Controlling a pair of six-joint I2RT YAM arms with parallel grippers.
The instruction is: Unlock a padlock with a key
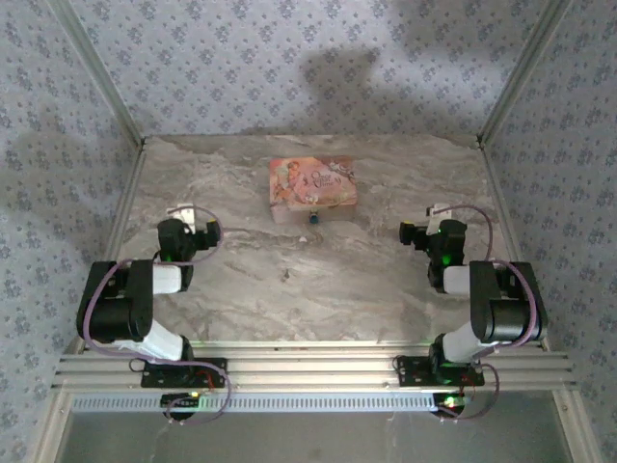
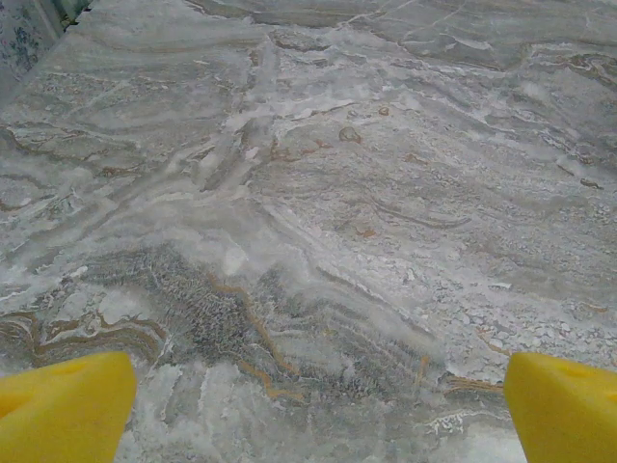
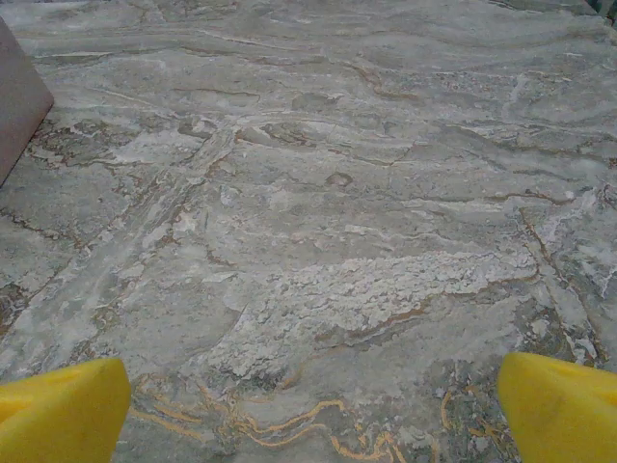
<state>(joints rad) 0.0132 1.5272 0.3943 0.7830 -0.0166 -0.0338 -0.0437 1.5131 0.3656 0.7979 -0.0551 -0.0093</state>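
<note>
One tiny padlock [image 1: 312, 216] lies just beside the pink box's [image 1: 312, 181] near side, toward the far edge of the surface [image 1: 386, 289], in the top view. I judge a slow reach best, one gripper pinning its body. It looks dark blue, its details too small to tell. Left wrist: the left gripper [image 2: 316, 410] is spread wide and empty. Right wrist: the right gripper [image 3: 310, 410] is likewise released.

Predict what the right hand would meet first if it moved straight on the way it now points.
Probably the grey marble-patterned tabletop: the right hand angles down at bare surface. The flat pink rectangular box lies left of that line.
</note>
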